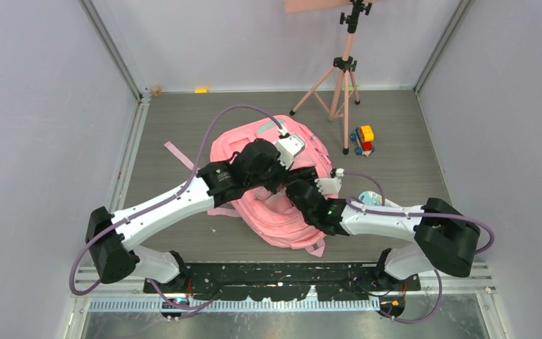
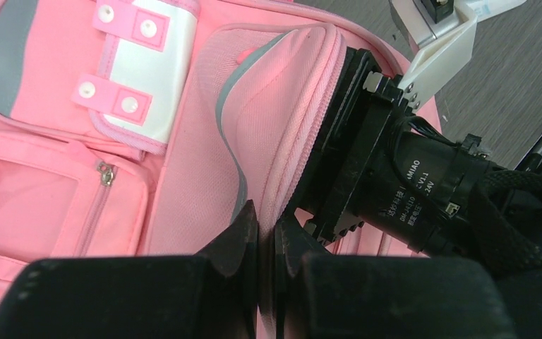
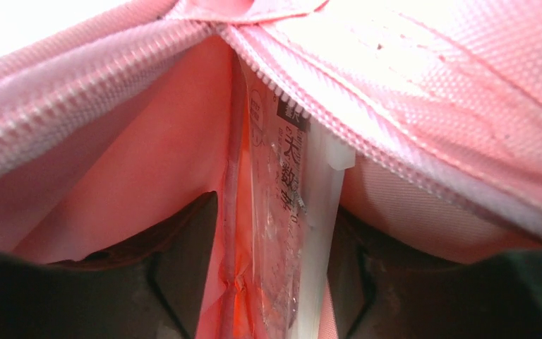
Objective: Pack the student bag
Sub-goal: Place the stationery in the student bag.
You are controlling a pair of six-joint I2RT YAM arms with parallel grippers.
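The student bag (image 1: pixel 234 151) lies flat in the middle of the floor, pink, with front zip pockets and a white patch (image 2: pixel 148 78). My left gripper (image 2: pixel 267 215) is shut on the zip edge of a bag pocket (image 2: pixel 293 120), pinching the pink fabric and holding the mouth up. The right arm's black wrist (image 2: pixel 423 191) reaches into that opening. Inside the pocket, my right gripper (image 3: pixel 276 205) has its jaws apart, and a clear printed plastic packet (image 3: pixel 286 162) stands between the fingers, against the pink lining (image 3: pixel 148 162). In the top view the right gripper's tips are hidden in the bag.
A pink tripod (image 1: pixel 342 78) stands behind the bag at the back right. A small colourful toy vehicle (image 1: pixel 362 139) sits next to its foot. A round bluish item (image 1: pixel 370 198) lies by the right forearm. A loose pink strap (image 1: pixel 176 154) trails to the bag's left.
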